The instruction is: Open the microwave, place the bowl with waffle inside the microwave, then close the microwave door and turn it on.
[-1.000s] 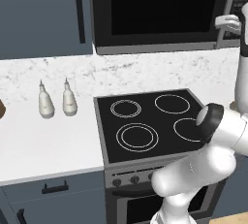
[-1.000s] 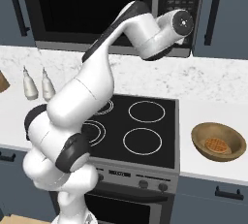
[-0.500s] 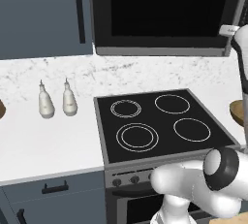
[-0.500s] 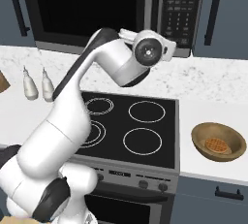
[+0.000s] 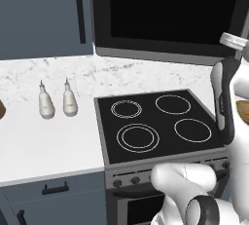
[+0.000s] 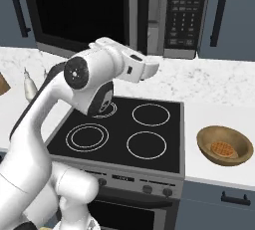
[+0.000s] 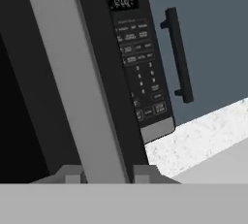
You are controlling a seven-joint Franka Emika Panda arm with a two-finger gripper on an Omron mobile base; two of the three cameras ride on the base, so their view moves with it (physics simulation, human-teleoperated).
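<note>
Kitchen counter with stove and overhead microwave (image 6: 124, 12); the microwave door (image 6: 82, 10) is a wide black glass panel standing slightly open, its grey metal handle bar (image 7: 72, 77) running along the edge next to the keypad strip (image 6: 183, 12). The gripper (image 7: 106, 173) sits right at that handle bar, one grey finger base on each side of it in the hand view; whether the fingers press on the bar or stand free of it cannot be told. The arm (image 6: 94, 82) reaches up from the lower left of the right base view, over the black stovetop (image 6: 124, 129) with its four white rings. The bowl (image 6: 225, 146), tan-brown and round, rests on the white counter (image 6: 219, 119) to the right of the stove, well apart from the microwave; a waffle (image 6: 222, 149) lies inside it. Two small white bottles (image 5: 57, 100) stand side by side on the counter left of the stove; a dark cabinet handle (image 7: 177, 56) hangs on the blue-grey cupboard beside the keypad.
</note>
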